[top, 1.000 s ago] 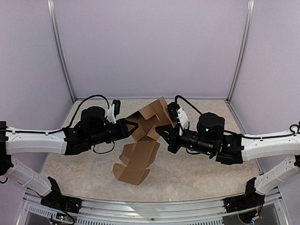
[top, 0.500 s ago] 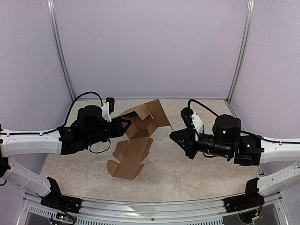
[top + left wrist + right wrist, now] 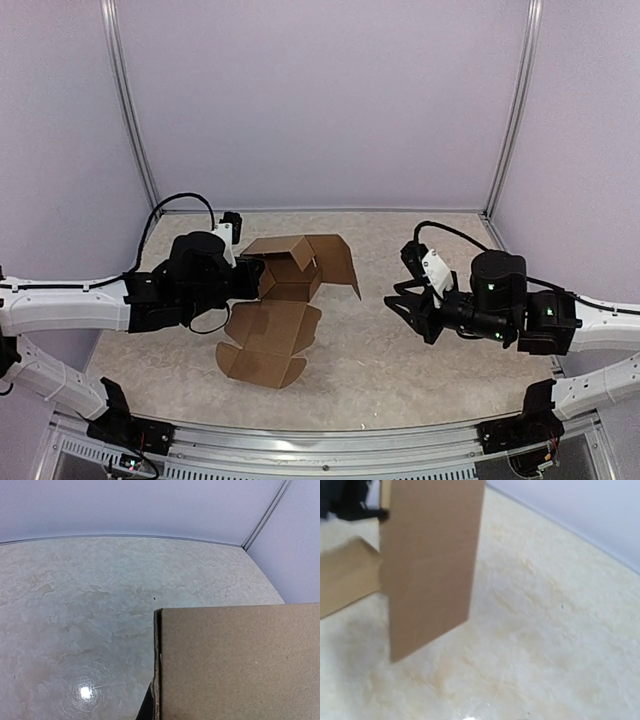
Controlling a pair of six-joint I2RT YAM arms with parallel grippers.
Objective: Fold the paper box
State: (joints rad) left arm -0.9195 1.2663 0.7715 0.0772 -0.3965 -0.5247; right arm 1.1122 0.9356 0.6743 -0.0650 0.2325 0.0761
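Left gripper pinched shut on the nine o'clock edge of the half-raised paper box on the table, the right gripper hanging part-open and empty at three o'clock, likely best coming in low to press the loose flap along its crease

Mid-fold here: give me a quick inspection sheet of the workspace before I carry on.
Surface: mottled beige table, glossy.
Job's things: paper box partly folded, far end held up, near flaps trailing down to the table.
Clutter: nothing seen.
Grippers: left gripper shut on the box's left side; right gripper fingers look parted, apart from the box.
Cables: left cable and right cable loop above the wrists, off the cardboard.
Surroundings: pale walls, metal corner posts.
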